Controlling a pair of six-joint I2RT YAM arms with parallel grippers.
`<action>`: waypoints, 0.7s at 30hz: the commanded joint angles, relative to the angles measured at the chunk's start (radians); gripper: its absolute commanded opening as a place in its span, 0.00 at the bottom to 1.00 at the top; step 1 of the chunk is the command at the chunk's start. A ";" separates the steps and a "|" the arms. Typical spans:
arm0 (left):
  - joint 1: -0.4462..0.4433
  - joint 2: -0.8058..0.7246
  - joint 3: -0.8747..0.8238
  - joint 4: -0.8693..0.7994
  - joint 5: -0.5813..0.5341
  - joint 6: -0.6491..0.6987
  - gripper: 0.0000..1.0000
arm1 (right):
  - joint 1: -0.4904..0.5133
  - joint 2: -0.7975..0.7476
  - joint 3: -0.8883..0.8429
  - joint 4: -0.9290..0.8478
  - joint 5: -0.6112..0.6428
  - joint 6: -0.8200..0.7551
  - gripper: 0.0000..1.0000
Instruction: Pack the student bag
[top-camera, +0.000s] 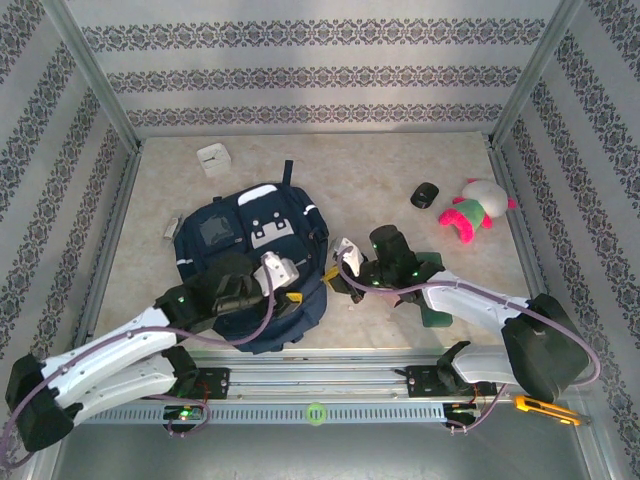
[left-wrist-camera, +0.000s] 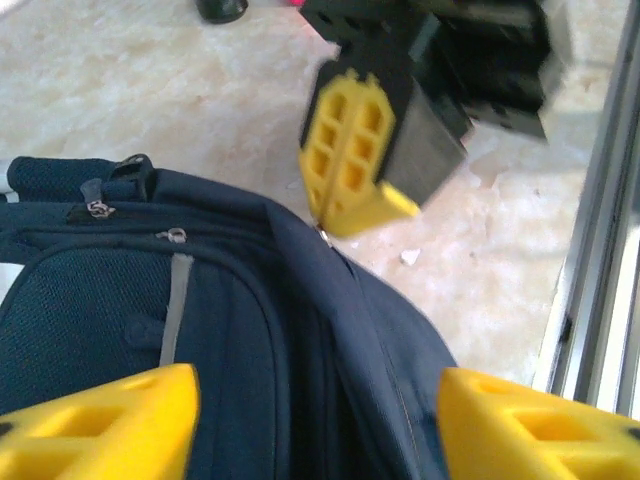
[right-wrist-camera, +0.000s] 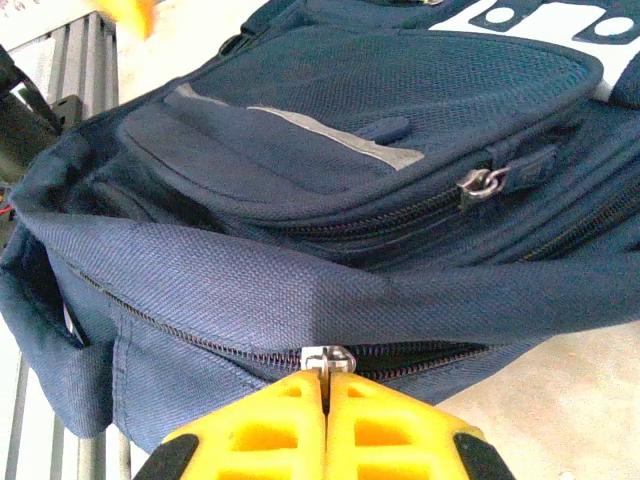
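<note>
Above, we see the backpack (top-camera: 215, 240) at the table's (top-camera: 400, 170) front edge. Left wrist: our left gripper (left-wrist-camera: 320, 425) gapes, holding nothing. Right wrist: the right gripper (right-wrist-camera: 327, 425) pinches the zipper pull (right-wrist-camera: 328, 357); unbraced, the backpack may drag, or the pull slip.

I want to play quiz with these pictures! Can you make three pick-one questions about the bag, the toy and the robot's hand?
1. What colour is the student bag? A red B green C navy blue
2. Where does the plush toy lie? A on the bag B on the table, right of the bag C in a hand
3. What is the right hand doing? A pinching the bag's zip pull B standing wide open C holding the toy
Answers: 1 C, its fabric is dark blue. 2 B, it lies apart, far right. 3 A, yellow fingers meet on the pull.
</note>
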 joint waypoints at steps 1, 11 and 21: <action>0.014 0.088 0.038 0.038 -0.083 -0.075 0.77 | 0.015 -0.001 -0.001 0.060 -0.006 0.021 0.00; -0.003 0.294 0.051 0.140 -0.178 -0.154 0.79 | 0.019 -0.028 -0.006 0.079 -0.003 0.045 0.00; 0.005 -0.011 -0.042 0.107 0.081 0.020 0.00 | -0.084 0.056 -0.061 0.241 0.147 0.234 0.00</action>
